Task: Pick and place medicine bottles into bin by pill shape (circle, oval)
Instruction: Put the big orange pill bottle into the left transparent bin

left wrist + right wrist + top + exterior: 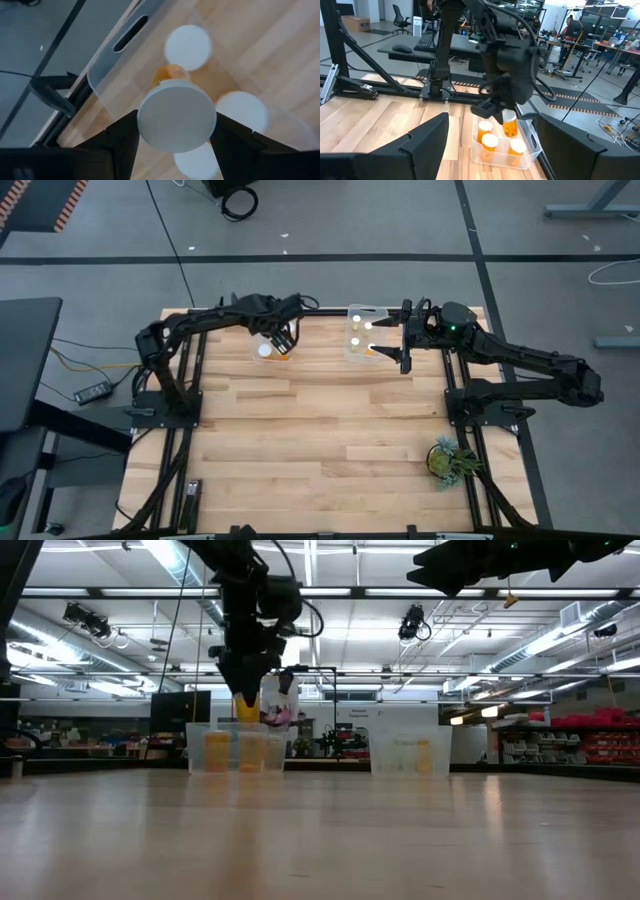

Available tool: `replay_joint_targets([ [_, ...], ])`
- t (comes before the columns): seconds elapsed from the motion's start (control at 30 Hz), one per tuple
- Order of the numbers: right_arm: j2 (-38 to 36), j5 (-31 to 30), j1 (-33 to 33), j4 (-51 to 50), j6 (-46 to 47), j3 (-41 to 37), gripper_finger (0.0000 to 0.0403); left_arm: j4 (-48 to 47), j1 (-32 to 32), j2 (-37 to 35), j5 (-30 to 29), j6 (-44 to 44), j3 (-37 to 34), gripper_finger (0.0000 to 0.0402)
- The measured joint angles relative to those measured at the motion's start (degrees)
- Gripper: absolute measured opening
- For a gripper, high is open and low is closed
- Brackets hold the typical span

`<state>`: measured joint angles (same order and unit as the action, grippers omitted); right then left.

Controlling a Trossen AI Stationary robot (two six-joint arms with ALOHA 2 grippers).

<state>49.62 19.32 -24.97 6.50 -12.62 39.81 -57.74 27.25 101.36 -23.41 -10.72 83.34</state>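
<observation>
My left gripper (281,340) is shut on an amber bottle with a white cap (176,116) and holds it above the left clear bin (235,750). Three more white-capped amber bottles (490,142) stand upright in that bin. My right gripper (386,340) is open and empty, level above the right clear bin (362,332). That bin holds a few bottles, whose white caps (355,321) show from above. My left gripper pinches the bottle's white cap (150,125) by its sides, one finger on each side. The fingers come from above, pointing down. The bottle hangs upright below the fingers (509,125), lifted clear above the bottles in the bin.
The two clear bins stand side by side near the table's far edge. A small potted plant (447,459) stands at the table's near right. The bare wooden tabletop (320,430) stretches between the bins and the near edge.
</observation>
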Motion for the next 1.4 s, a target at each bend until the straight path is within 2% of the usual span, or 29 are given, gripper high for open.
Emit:
replay_joint_targets([
  [0.23, 0.0, 0.0, 0.0, 0.0, 0.0, 0.0, 0.0305, 2.7, 4.6, 0.0, 0.1, -1.0, -3.0, 0.0224],
  [0.67, 0.0, 0.0, 0.0, 0.0, 0.0, 0.0, 0.0305, 8.9, 8.1, 0.0, 2.7, -2.2, -9.0, 0.0227],
  [0.87, 0.0, 0.0, 0.0, 0.0, 0.0, 0.0, 0.0305, 9.6, 8.7, 0.0, 7.2, -2.4, -10.8, 0.0225],
  [1.17, 0.0, 0.0, 0.0, 0.0, 0.0, 0.0, 0.0305, 9.8, 8.7, 0.0, 7.2, -2.1, -10.8, 0.0228],
  [1.4, 0.0, 0.0, 0.0, 0.0, 0.0, 0.0, 0.0305, 9.9, 8.5, 0.0, 8.4, -0.6, -10.8, 0.0246],
])
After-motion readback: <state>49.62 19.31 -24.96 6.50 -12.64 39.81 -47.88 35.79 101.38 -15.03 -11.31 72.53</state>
